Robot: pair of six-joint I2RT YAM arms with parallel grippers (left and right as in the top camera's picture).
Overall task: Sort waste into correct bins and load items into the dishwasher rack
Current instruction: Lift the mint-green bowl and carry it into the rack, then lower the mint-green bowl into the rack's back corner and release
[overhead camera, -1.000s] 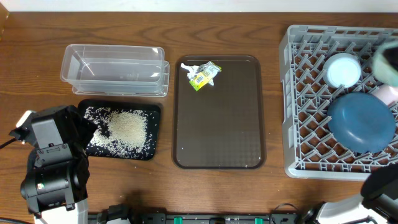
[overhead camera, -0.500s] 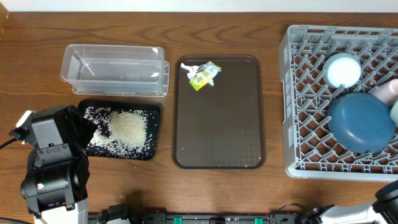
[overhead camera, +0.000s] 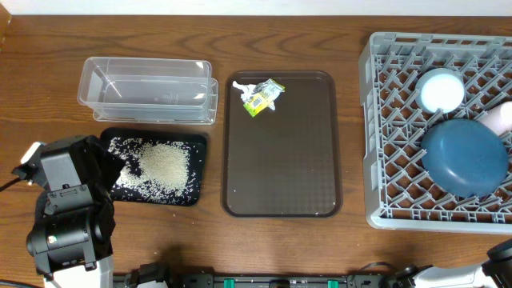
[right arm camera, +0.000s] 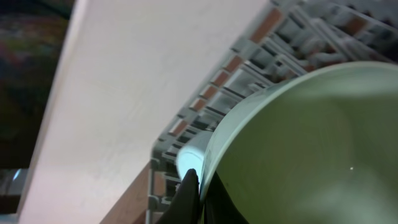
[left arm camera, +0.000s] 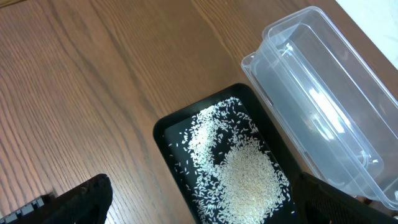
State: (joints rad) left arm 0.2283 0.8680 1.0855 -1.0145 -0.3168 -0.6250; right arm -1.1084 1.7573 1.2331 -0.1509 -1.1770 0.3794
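Black left arm sits folded by the tray, jaws wide.

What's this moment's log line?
left gripper open near rice in black tray | right gripper at cup, grip unclear | bowl, dish in rack | wrapper on brown tray

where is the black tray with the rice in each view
Overhead: black tray at lower left, just below the clear tub.
Left wrist: bottom centre, rice heaped in it.
Right wrist: not in it; only the grey rack and a green cup show.
Shared landmark: the clear tub, alongside the tray in overhead and left wrist.
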